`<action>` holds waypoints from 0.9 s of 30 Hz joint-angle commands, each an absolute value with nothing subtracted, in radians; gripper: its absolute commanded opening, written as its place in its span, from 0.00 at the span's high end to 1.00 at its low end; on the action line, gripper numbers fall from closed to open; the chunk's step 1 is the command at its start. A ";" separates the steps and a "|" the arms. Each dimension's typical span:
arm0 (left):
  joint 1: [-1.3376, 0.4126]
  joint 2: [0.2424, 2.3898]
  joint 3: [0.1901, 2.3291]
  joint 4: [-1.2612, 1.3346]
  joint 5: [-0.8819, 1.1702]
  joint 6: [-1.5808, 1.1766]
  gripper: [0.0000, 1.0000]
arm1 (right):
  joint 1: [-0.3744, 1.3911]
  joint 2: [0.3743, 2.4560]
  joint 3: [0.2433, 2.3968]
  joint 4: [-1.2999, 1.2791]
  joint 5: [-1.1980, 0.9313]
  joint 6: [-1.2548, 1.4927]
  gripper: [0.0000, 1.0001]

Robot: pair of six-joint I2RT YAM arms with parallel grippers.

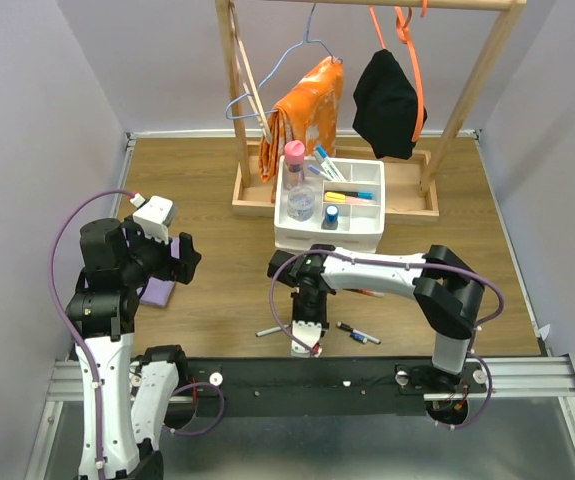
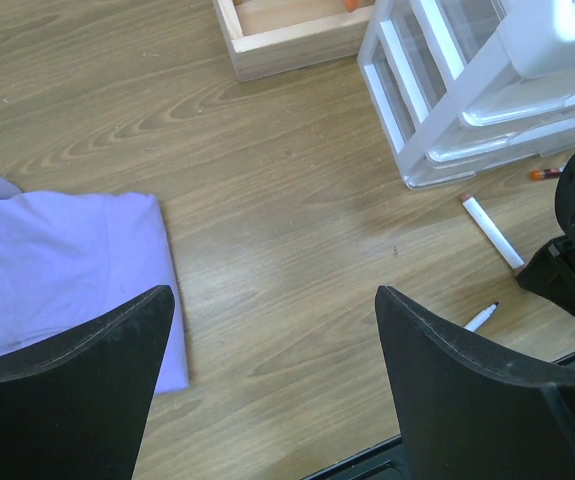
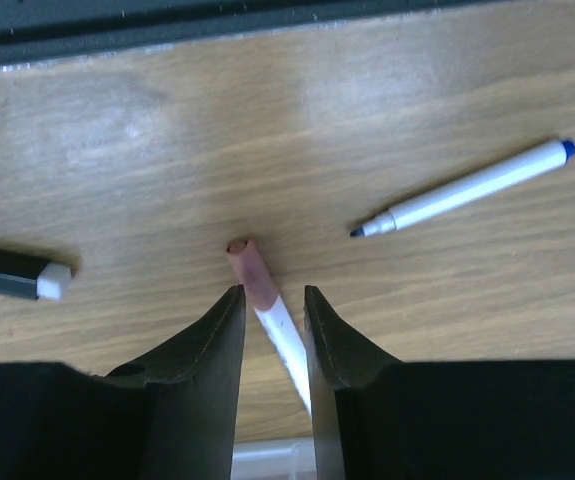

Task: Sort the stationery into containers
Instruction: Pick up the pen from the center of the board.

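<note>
Left gripper wide and empty, right gripper astride a white pen

At the left, the left gripper hangs released above the bare wooden table, beside the purple cloth, and holds nothing. At the right, the right gripper has one finger on each side of the white pen, which lies flat on the table in front of the divided tray. The gaps are very narrow, and I cannot tell if the pads already press it. A black marker lies to its right and a blue-ended pen to its left, both apart from it. I judge the pen light, stiff and smooth, so it may roll or swing. The hold looks closer to the reddish end than to the middle. A grip across the barrel nearer the middle should keep it level.
</note>
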State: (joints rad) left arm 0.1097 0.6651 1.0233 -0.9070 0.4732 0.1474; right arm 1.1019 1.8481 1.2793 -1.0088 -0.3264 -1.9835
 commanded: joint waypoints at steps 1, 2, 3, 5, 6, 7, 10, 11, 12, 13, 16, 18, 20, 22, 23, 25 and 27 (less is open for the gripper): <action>0.118 0.663 1.008 -0.893 0.497 0.133 0.09 | 1.072 1.855 1.328 -1.080 -0.310 -2.125 0.62; 0.121 0.663 1.005 -0.885 0.499 0.130 0.09 | 1.069 1.853 1.328 -1.080 -0.302 -2.129 0.62; 0.121 0.663 1.002 -0.881 0.502 0.126 0.09 | 1.066 1.853 1.328 -1.080 -0.298 -2.132 0.62; 0.132 0.663 0.996 -0.870 0.511 0.121 0.09 | 1.055 1.859 1.325 -1.074 -0.290 -2.140 0.62; 0.135 0.664 0.993 -0.867 0.514 0.114 0.09 | 1.052 1.864 1.322 -1.068 -0.288 -2.141 0.62; 0.140 0.666 0.991 -0.865 0.523 0.110 0.09 | 1.051 1.873 1.321 -1.052 -0.287 -2.141 0.62; 0.153 0.667 0.992 -0.864 0.529 0.107 0.09 | 1.049 1.885 1.313 -1.025 -0.281 -2.146 0.62; 0.155 0.667 0.992 -0.862 0.531 0.106 0.09 | 1.049 1.894 1.313 -1.020 -0.281 -2.149 0.62; 0.159 0.666 0.992 -0.864 0.532 0.106 0.09 | 1.048 1.899 1.313 -1.016 -0.281 -2.149 0.62; 0.163 0.667 0.992 -0.864 0.532 0.103 0.09 | 1.048 1.902 1.313 -1.003 -0.279 -2.149 0.62; 0.176 0.666 0.992 -0.862 0.535 0.101 0.09 | 1.045 1.919 1.310 -0.988 -0.275 -2.158 0.62; 0.184 0.666 0.992 -0.862 0.538 0.098 0.09 | 1.045 1.927 1.309 -0.980 -0.272 -2.167 0.62; 0.193 0.663 0.992 -0.862 0.540 0.098 0.09 | 1.043 1.931 1.307 -0.976 -0.264 -2.174 0.62; 0.202 0.661 0.992 -0.861 0.548 0.095 0.09 | 1.042 1.948 1.315 -0.986 -0.252 -2.175 0.62; 0.209 0.660 0.992 -0.861 0.551 0.094 0.09 | 1.040 1.957 1.322 -0.997 -0.245 -2.175 0.63; 0.212 0.660 0.996 -0.862 0.557 0.092 0.09 | 1.040 1.998 1.371 -1.058 -0.235 -2.166 0.64; 0.216 0.660 0.999 -0.867 0.558 0.092 0.09 | 1.039 2.037 1.435 -1.139 -0.239 -2.160 0.65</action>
